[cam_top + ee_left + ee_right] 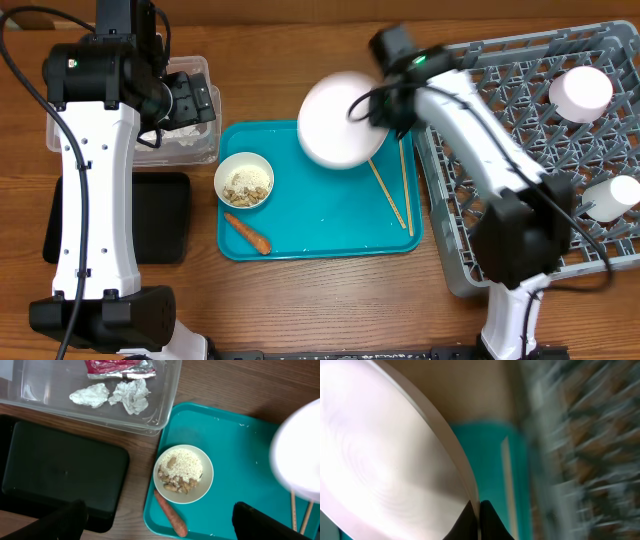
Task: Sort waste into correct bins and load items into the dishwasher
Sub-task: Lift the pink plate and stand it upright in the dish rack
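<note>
My right gripper [378, 108] is shut on the rim of the pale pink plate [335, 122] and holds it lifted over the back of the teal tray; the plate fills the left half of the right wrist view [380, 460]. My left gripper [160, 522] is open and empty above the clear tub. The small white bowl [244, 181] with beige scraps [179, 470] and the carrot [247, 232] lie on the tray. Two chopsticks [392, 190] lie on its right side. The clear tub [100, 410] holds the foil wrapper [119, 367] and white paper [129, 395].
The black tray [160, 218] lies left of the teal tray [330, 220]. The grey rack [520, 130] at the right holds a pink bowl [580, 92] and a white cup [612, 197]. My left arm hangs over the tub.
</note>
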You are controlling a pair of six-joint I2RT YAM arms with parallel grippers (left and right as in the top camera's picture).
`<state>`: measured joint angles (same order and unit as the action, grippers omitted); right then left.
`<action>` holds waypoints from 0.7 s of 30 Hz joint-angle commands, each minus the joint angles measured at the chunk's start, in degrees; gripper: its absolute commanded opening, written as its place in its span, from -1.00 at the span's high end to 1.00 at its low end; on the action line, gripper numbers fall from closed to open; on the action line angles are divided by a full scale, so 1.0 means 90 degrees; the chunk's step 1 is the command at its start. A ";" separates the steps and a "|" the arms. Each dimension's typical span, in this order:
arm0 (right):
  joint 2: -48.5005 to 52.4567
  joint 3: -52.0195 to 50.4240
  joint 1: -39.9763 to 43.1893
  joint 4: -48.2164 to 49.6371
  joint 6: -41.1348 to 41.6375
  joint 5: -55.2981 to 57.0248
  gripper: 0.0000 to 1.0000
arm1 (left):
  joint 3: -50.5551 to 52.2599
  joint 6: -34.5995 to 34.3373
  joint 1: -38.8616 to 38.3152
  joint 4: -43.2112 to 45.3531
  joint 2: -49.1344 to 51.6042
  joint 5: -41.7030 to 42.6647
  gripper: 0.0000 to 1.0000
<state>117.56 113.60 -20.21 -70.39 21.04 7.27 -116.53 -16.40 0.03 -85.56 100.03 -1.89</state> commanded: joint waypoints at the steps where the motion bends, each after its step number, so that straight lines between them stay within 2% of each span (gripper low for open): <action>1: -0.0908 0.0607 0.0299 0.0085 -0.0622 0.1855 0.92 | -0.0066 -0.0041 -0.0005 0.0034 0.0002 0.0049 -0.88; 5: -0.1107 0.0610 0.0704 0.0393 -0.1256 0.4401 0.92 | -0.0066 -0.0041 -0.0005 0.0036 0.0002 0.0049 -0.88; 8: -0.1076 0.0481 0.1103 0.0515 -0.1059 0.6200 0.92 | -0.0066 -0.0041 -0.0005 0.0036 0.0002 0.0049 -0.88; 10: -0.1071 0.0369 0.1280 0.0527 -0.0704 0.6800 0.92 | -0.0066 -0.0041 -0.0005 0.0036 0.0002 0.0049 -0.89; 13: -0.1071 0.0158 0.1540 0.0512 -0.0474 0.7145 0.92 | -0.0066 -0.0039 -0.0005 0.0034 0.0002 0.0049 -0.88; 21: -0.1020 -0.0874 0.2195 0.1035 -0.0476 0.7135 0.92 | -0.0066 -0.0039 -0.0005 0.0032 0.0002 0.0049 -0.89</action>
<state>107.85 108.60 -1.76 -61.93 15.44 68.14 -116.53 -16.40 0.03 -85.49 100.03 -1.91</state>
